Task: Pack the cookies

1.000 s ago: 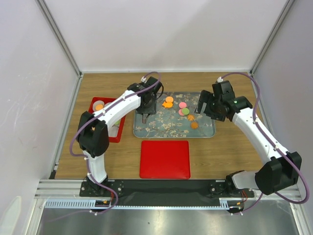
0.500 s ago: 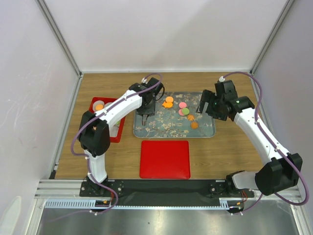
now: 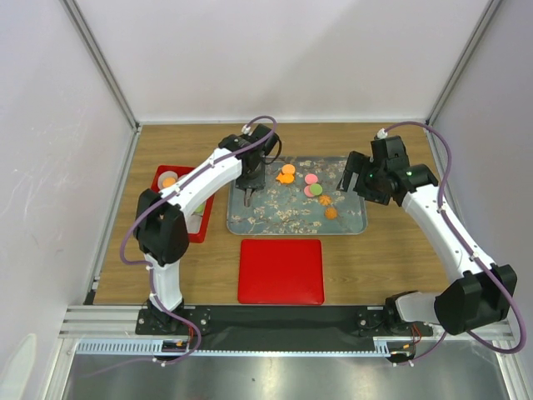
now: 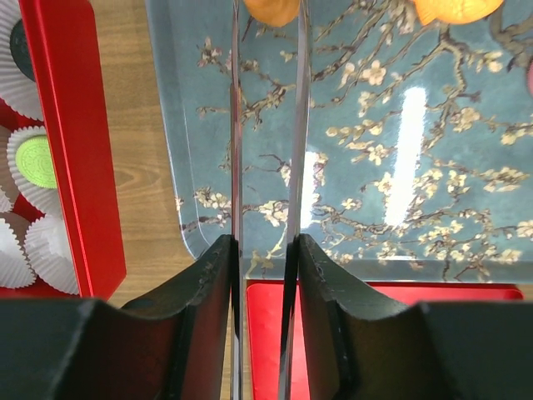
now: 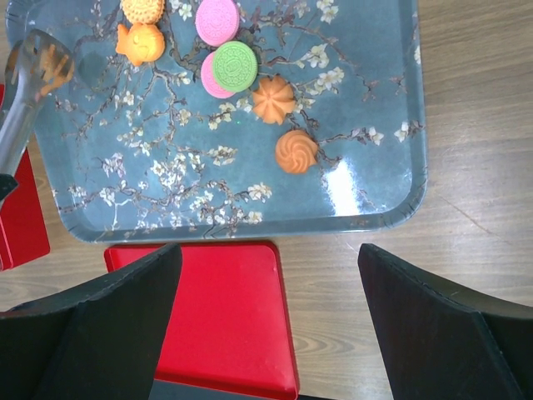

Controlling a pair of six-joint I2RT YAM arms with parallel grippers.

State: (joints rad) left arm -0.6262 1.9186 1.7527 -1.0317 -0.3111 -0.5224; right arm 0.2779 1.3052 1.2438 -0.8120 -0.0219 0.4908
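The cookies (image 5: 237,65) look mostly unpacked. The left fingers (image 4: 212,283) press from both sides on the two blades of a pair of metal tongs (image 4: 236,167), gripping them. The blades reach over the left part of the tray (image 4: 400,250). An orange cookie (image 4: 271,7) sits between their tips, but I cannot tell whether it is pinched or just lying on the tray. The right fingers (image 5: 100,325) stand wide apart with nothing between them, above the tray's right side.

Some packing is done. A red box (image 4: 75,167) just beside the tray's left edge holds white paper cups (image 4: 46,250), with a green cookie (image 4: 37,161) in one and an orange one (image 3: 169,181) in another. Several cups appear empty.

About seven pieces are left on the tray, loosely grouped around its middle. The red lid (image 5: 216,317) lies on the worktop (image 5: 466,83) just off the tray's near edge, so closing the box is not yet done.

The pieces are small and flat. The pink and green ones are round and embossed, with the green one overlapping a pink one. The orange ones vary: a fish shape, a flower and a swirl.
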